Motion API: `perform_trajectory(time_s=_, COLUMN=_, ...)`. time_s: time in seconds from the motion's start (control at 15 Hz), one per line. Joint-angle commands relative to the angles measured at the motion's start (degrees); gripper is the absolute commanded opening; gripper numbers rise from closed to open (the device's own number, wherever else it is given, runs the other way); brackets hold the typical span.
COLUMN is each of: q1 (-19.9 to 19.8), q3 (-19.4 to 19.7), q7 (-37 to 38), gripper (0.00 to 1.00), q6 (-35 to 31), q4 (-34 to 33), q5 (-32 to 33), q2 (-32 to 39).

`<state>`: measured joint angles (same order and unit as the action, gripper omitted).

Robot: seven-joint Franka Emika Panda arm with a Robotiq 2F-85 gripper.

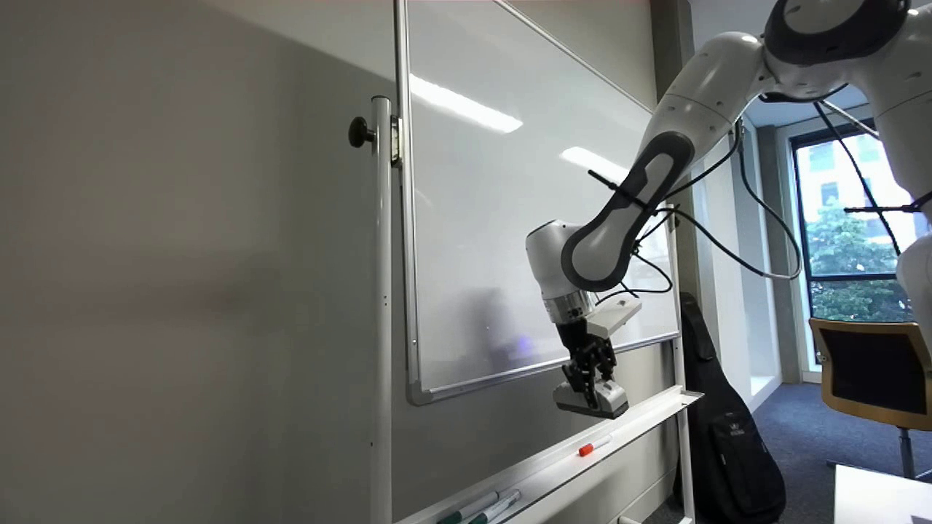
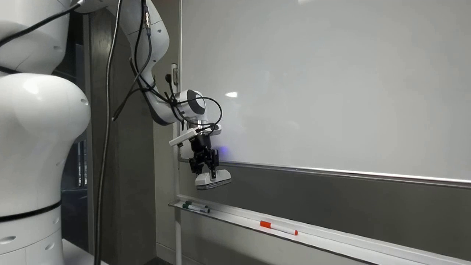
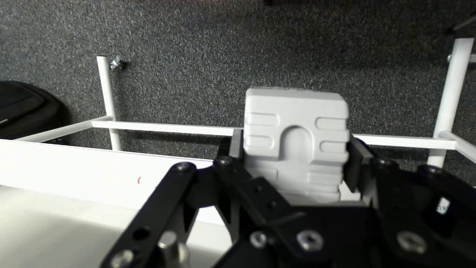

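Your gripper is holding the white eraser, its fingers pressed to opposite sides, at nine and three o'clock in the wrist view. It has the eraser across its width and about mid-length, presumably because that is the easier span to grasp and keeps the weight balanced. The moulded top faces the wrist view, so the dark underside is left free, pointing mostly down.

In both exterior views you see the eraser hanging slightly tilted, lower than the bottom edge of the whiteboard and higher than the marker tray, apparently touching neither. Take the eraser as your dial's centre in an exterior view: most of the whiteboard spreads between twelve and three o'clock, the red-capped marker lies at four, and two green-capped markers lie near seven. All three markers lie lengthwise in the tray, probably because it is too narrow to take them crosswise.

Read the same way in an exterior view, a black instrument bag stands on end between three and four o'clock, beside the white stand, likely set so to take up little room. Whether it leans on anything, you cannot tell from here.
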<state>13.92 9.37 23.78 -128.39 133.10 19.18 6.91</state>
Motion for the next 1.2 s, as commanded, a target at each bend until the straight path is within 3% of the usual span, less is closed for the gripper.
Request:
perform_trajectory(time_s=0.0, q1=-4.56, q3=-4.23, q7=-0.90, gripper=0.38, q6=4.26, q4=2.57, q5=-0.70, q2=-4.82)
perform_trajectory(time_s=0.33, q1=-8.09, q3=-5.85, q7=-1.23, gripper=0.38, q6=5.48, q4=1.70, q5=-1.30, q2=-3.90)
perform_trajectory(time_s=0.8, q1=-12.52, q3=-4.24, q7=-0.21, gripper=0.38, q6=6.31, q4=-0.26, q5=-1.32, q2=-0.75)
perform_trajectory(time_s=1.13, q1=-16.74, q3=-2.09, q7=-2.02, gripper=0.38, q6=6.11, q4=-0.57, q5=-5.66, q2=-0.80)
